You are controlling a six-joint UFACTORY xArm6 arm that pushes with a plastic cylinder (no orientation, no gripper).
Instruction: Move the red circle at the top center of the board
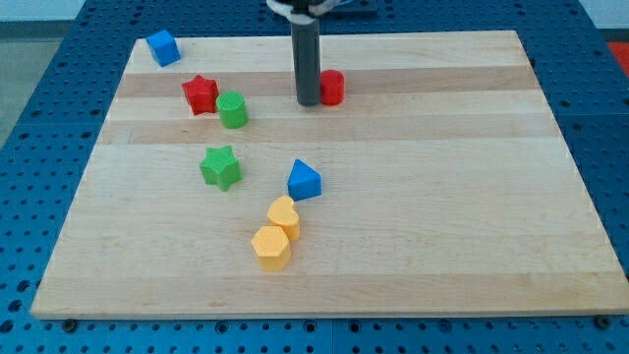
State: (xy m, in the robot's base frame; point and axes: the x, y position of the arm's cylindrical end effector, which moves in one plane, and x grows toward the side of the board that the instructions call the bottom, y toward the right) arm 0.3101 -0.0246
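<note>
My tip (309,101) rests on the board (442,197) near the middle of its top edge; the rod's upper end is cut off by the frame. It holds nothing (a bare rod). The red circle (333,88) sits right against the tip's right side, partly hidden by the rod: a short, bright red cylinder, upright.
</note>
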